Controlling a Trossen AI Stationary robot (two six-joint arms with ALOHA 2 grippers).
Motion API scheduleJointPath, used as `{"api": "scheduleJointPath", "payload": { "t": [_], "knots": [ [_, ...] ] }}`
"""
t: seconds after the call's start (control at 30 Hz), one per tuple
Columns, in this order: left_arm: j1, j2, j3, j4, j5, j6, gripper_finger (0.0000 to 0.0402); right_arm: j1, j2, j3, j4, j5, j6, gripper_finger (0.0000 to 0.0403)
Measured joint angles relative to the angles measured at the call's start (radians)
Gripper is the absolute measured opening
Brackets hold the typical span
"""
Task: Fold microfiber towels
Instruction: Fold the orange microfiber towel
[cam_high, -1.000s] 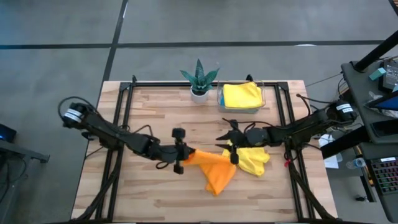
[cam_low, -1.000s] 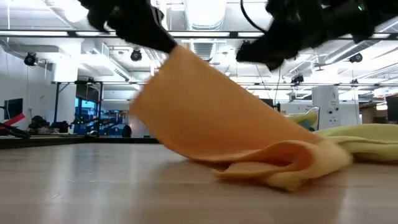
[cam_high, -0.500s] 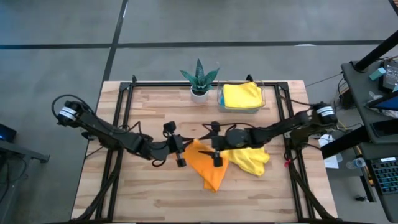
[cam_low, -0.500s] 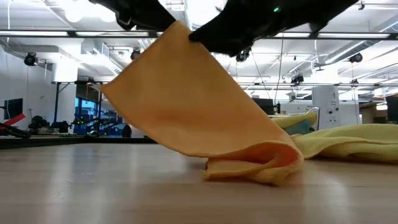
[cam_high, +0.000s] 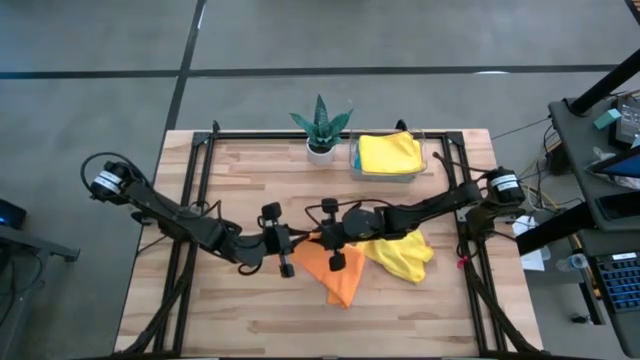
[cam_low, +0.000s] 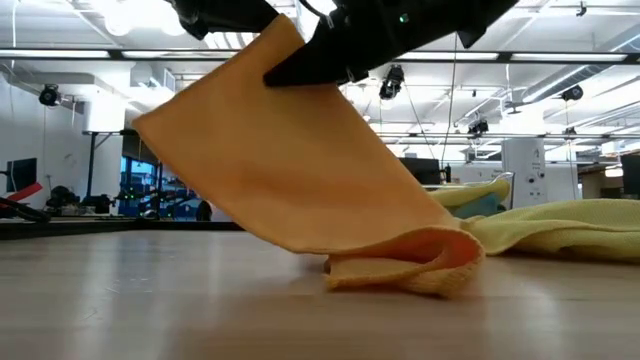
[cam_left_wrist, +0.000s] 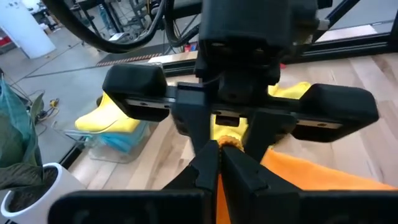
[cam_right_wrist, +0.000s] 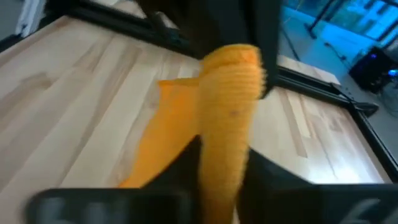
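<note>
An orange towel (cam_high: 338, 276) is raised by one corner, and its folded lower end (cam_low: 405, 268) rests on the wooden table. My left gripper (cam_high: 299, 243) and my right gripper (cam_high: 318, 240) meet tip to tip at that raised corner, the left one shut on it and the right one still closing. A yellow towel (cam_high: 402, 256) lies crumpled on the table just right of the orange one. Another yellow towel (cam_high: 388, 152) lies in the clear tray at the far edge, with a bit of blue cloth (cam_left_wrist: 127, 138) under it. The green towel is out of view. My left gripper pinches the orange towel's raised corner (cam_left_wrist: 218, 186) between its two fingers, coming level from the table's left. The towel slopes down from the hold to the table. My right gripper is closing on the same raised corner (cam_right_wrist: 225, 134) between its two fingers, coming level from the table's right. The cloth stands up past the fingers, and the rest hangs toward the table.
A potted plant (cam_high: 321, 128) stands at the far edge, left of the clear tray (cam_high: 424, 160). A black frame (cam_high: 196, 190) runs along the table's left, right and far sides. Bare wood lies near the front edge.
My right gripper has gone toward the table's left, from over the yellow towel to the orange towel's raised corner, and is closing on it. My left gripper has lifted that corner a little higher. The towel's lower fold has stayed on the table.
</note>
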Motion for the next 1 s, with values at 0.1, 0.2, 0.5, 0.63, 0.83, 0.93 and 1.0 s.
{"api": "scheduleJointPath", "payload": {
  "t": [0.1,0.2,0.5,0.63,0.83,0.93,1.0],
  "knots": [
    [0.0,-0.002,0.0,-0.003,0.0,0.003,0.0,0.005,0.0,0.014,-0.038,-0.032,-0.044,0.0019],
    [-0.001,-0.019,0.0,-0.018,0.013,0.004,0.0014,0.01,-0.002,0.013,-0.036,-0.033,-0.071,0.0011],
    [-0.007,-0.116,0.001,-0.133,0.184,-0.002,0.0124,0.029,-0.011,-0.005,-0.043,-0.033,-0.157,0.0009],
    [-0.031,-0.163,-0.001,-0.228,0.191,-0.003,0.0152,0.038,-0.021,-0.008,-0.052,-0.032,-0.183,0.0009],
    [-0.063,-0.252,-0.01,-0.376,0.209,-0.142,0.0157,0.042,-0.058,-0.01,-0.082,-0.004,-0.179,0.0009],
    [-0.094,-0.271,-0.054,-0.394,0.262,-0.258,0.0157,0.042,-0.078,-0.01,-0.081,0.081,-0.165,0.0009],
    [-0.122,-0.272,-0.094,-0.395,0.267,-0.356,0.0157,0.042,-0.088,-0.011,-0.086,0.128,-0.163,0.0009]
  ]
}}
